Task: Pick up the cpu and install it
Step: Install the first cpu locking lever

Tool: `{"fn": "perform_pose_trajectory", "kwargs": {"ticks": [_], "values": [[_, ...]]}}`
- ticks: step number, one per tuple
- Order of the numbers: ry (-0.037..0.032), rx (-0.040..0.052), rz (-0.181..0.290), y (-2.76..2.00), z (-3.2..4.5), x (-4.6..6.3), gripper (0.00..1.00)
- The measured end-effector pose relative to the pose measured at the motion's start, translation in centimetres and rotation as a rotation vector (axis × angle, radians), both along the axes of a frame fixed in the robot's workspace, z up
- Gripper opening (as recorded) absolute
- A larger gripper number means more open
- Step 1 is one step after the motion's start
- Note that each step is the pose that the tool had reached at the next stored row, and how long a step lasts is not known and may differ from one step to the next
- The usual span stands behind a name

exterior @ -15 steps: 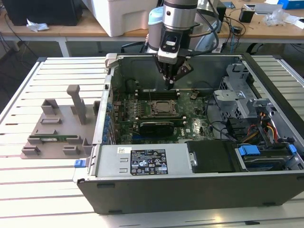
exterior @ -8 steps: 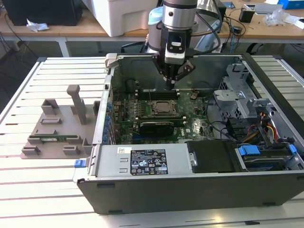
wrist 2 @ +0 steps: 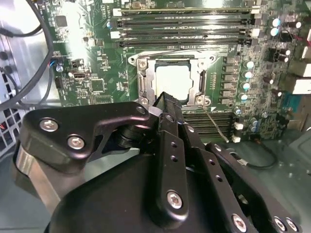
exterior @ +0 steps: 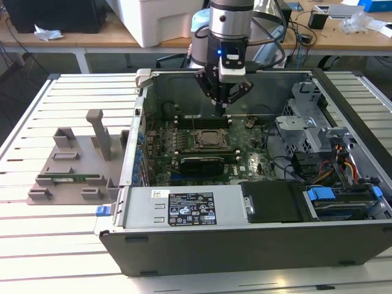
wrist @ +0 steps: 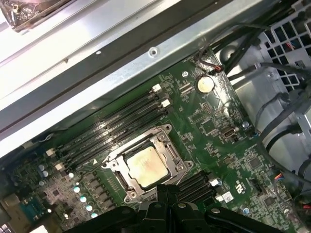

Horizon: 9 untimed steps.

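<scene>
The cpu (wrist 2: 174,80) is a pale silver square lying flat inside the metal socket frame (wrist 2: 142,82) on the green motherboard, also seen as the cpu (wrist: 146,167) in the first wrist view. My gripper (wrist 2: 164,97) hangs just above the socket's edge with its black fingers pressed together and nothing between them. In the exterior view the gripper (exterior: 222,111) points down into the open computer case, a little behind the socket (exterior: 212,139). The gripper (wrist: 168,190) tips sit close to the frame, apart from the chip.
Black memory slots (wrist 2: 184,22) run beside the socket. The case walls (exterior: 144,122) enclose the board, with a drive cage and cables (exterior: 318,147) on the exterior view's right. A grey fixture (exterior: 67,165) holding a green stick lies on the slatted table at the left.
</scene>
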<state>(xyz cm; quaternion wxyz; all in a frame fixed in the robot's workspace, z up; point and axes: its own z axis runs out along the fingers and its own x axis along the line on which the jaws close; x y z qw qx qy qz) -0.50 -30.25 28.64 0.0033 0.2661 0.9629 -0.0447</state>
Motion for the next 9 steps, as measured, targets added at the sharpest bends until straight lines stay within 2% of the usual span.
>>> {"fn": "perform_pose_trajectory", "kwargs": {"ticks": [7, 9], "values": [[0.0000, 0.0000, 0.077, 0.00, 0.00, 0.00, 0.11], [0.0000, 0.0000, 0.155, 0.00, 0.00, 0.00, 0.11]]}}
